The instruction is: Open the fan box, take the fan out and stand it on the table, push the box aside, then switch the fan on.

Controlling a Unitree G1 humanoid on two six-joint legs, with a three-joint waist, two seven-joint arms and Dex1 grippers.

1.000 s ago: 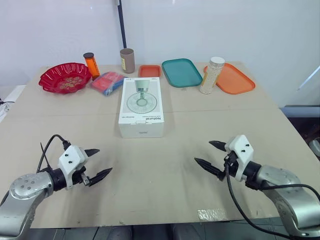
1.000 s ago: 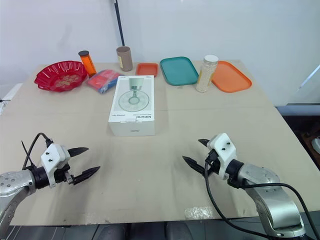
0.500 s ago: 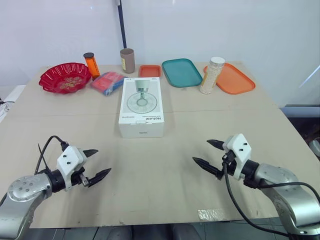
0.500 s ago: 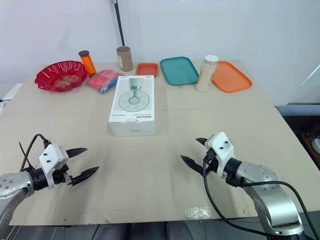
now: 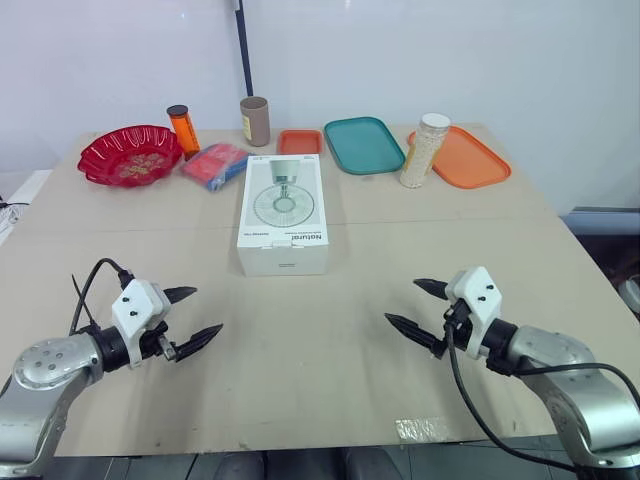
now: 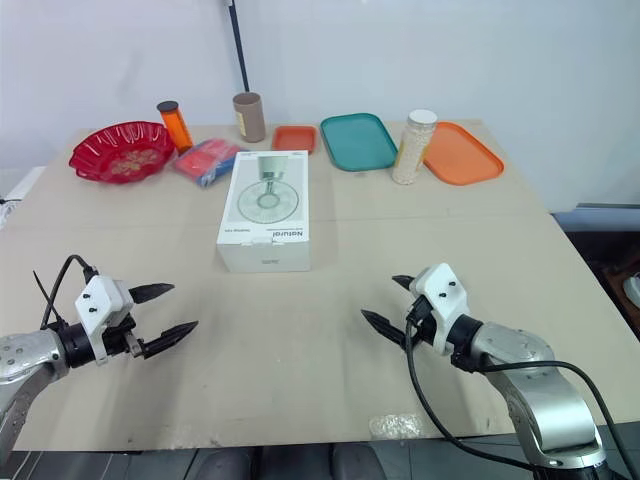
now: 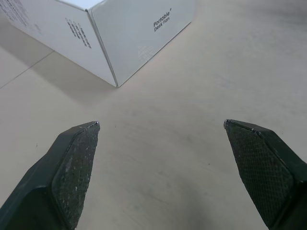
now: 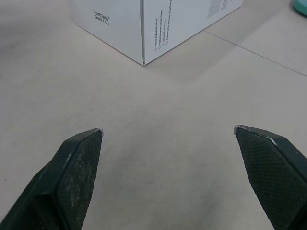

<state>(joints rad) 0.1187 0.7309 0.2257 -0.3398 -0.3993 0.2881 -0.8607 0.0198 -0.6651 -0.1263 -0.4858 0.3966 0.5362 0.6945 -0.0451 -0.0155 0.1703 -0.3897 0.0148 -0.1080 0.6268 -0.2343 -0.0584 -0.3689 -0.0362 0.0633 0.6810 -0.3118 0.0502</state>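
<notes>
The fan box (image 5: 283, 213) lies flat and closed mid-table, far from my grippers. My left gripper (image 5: 206, 311) is at the near left of the table (image 5: 330, 345), my right gripper (image 5: 401, 302) at the near right, both spread wide, empty, aimed toward the box

fan box (image 5: 283, 213): white flat rectangular carton, flaps closed | lying flat on the tabletop (image 5: 330, 340), roughly mid-table, long side running away from the robot | top face shows a drawing of a round desk fan with "Natural" printed at the near end | side panel reads "Portable Desk Fan"
</notes>
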